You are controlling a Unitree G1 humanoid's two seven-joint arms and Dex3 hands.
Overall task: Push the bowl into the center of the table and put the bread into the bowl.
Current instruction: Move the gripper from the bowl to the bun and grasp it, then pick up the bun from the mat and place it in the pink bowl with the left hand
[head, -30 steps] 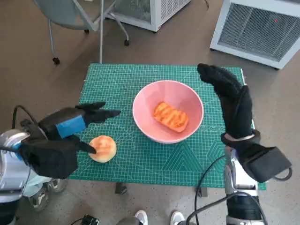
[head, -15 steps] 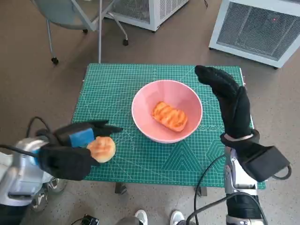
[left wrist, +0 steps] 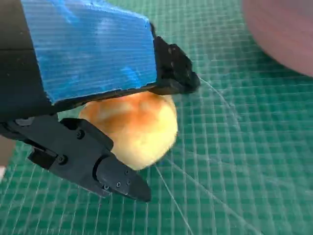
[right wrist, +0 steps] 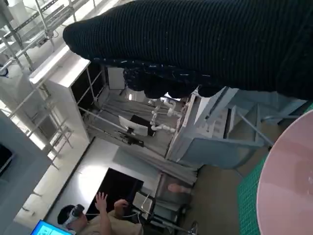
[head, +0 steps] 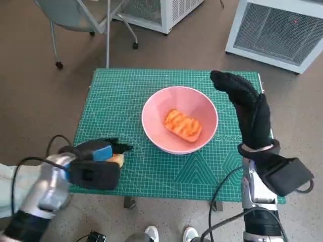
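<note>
From the head view, a green grid cutting mat [head: 126, 96] covers the small table on a brown floor, with a chair [head: 75, 15] and white louvered units [head: 277, 30] behind — the pink bowl [head: 180, 119] sits mid-table holding a grilled bread piece [head: 182, 125], the right hand [head: 247, 108] raised empty beside it, fingers extended. The left wrist view shows the left hand [left wrist: 93, 93] with fingers around the round bread roll [left wrist: 134, 127] on the mat. The right wrist view shows the glove, the bowl's rim, shelving and a seated person [right wrist: 100, 218] — no readable writing anywhere.

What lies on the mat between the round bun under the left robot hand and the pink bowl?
Nothing: in the head view only bare green mat separates the round bun from the pink bowl.
</note>
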